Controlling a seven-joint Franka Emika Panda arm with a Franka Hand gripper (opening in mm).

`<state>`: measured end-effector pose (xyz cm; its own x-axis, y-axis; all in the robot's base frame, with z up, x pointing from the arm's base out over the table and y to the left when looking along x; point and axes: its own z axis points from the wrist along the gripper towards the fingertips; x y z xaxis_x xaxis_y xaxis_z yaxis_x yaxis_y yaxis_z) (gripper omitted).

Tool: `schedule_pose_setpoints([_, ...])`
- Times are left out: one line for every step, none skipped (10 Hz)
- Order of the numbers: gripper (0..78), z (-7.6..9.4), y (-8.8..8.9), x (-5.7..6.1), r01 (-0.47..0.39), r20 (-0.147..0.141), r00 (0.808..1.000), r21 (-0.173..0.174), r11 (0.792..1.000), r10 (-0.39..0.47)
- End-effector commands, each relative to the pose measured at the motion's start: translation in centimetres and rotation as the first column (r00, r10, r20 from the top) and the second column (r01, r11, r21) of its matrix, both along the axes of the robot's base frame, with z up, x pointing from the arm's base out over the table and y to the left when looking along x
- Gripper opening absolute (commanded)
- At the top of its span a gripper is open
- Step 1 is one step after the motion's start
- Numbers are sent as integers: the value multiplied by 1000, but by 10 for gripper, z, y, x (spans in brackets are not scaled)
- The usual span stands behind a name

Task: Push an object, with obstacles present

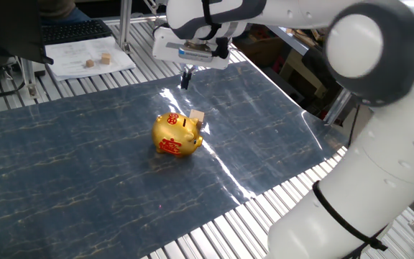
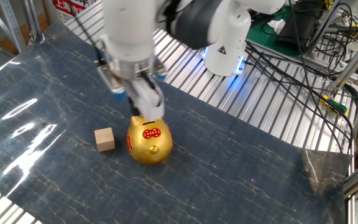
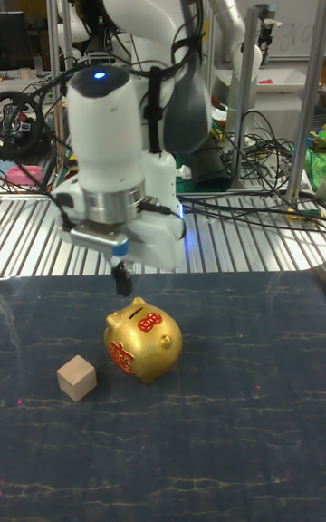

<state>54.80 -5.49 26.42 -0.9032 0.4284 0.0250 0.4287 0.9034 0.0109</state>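
Note:
The object, a small light-tan wooden cube [image 2: 104, 139], rests on the dark blue mat [image 2: 55, 87] just beside the obstacle, a shiny gold piggy bank [image 2: 149, 140] with red markings. In the tall fixed view the cube [image 3: 77, 378] lies left of the piggy bank [image 3: 142, 339]. My gripper [image 3: 120, 284] hangs above the mat behind the piggy bank, its fingers pressed together and holding nothing. In one fixed view the gripper [image 1: 186, 78] is beyond the cube [image 1: 198, 117], which peeks out behind the piggy bank [image 1: 177, 134]. It touches neither.
A white paper [image 1: 92, 57] with two small cubes and a keyboard [image 1: 74, 30] lie off the mat on the slatted metal table. The robot base [image 2: 225, 43] and cables [image 2: 303, 37] stand behind the mat. Glare streaks cross the mat.

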Motion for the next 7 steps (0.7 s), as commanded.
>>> schedule_pose_setpoints([0,-26,-45,26,-99,22,995,-19,995,99])
schedule_pose_setpoints([0,-30,-52,28,-111,23,994,-19,994,111])
schedule_pose_setpoints([0,-32,-57,29,-119,22,993,-20,993,120])
schedule_pose_setpoints([0,-34,-61,30,-125,22,992,-21,992,126])
schedule_pose_setpoints([0,-37,-66,30,-133,22,991,-20,991,133])
schedule_pose_setpoints([0,-40,-71,32,-144,22,989,-21,989,145])
schedule_pose_setpoints([0,-43,-75,32,-152,23,988,-21,988,152])
